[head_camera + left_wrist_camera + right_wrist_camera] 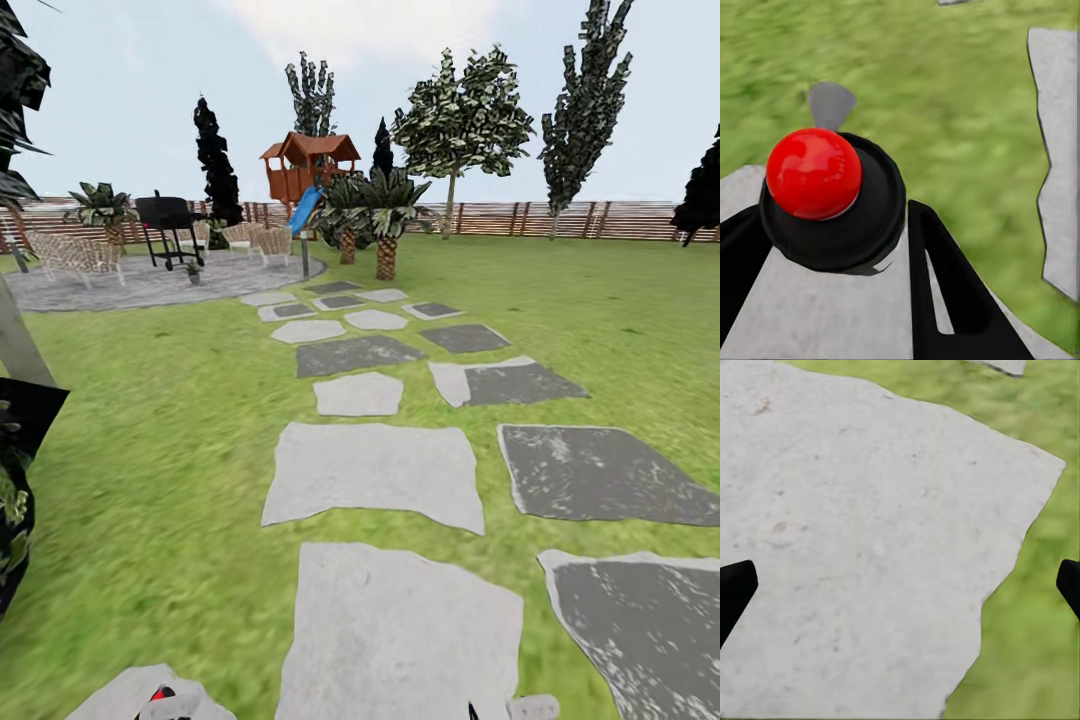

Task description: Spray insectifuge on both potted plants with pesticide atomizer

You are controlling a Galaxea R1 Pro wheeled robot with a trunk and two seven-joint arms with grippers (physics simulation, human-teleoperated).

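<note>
1. On my left wrist camera, the left gripper (pixel 832 247) has its black fingers (pixel 952 292) pinching the pesticide atomizer (pixel 825 199), red top facing the lens, over a pale paving slab (pixel 817 315).
2. Far left on the head camera I see the patio (pixel 140 285) with the black grill (pixel 167 228) and one potted plant (pixel 194 271) beside it.
3. Stepping stones (pixel 375 470) run across the lawn (pixel 150 450).
4. My right gripper (pixel 900 585) hangs spread wide, empty, over a stone (pixel 870 547).
</note>
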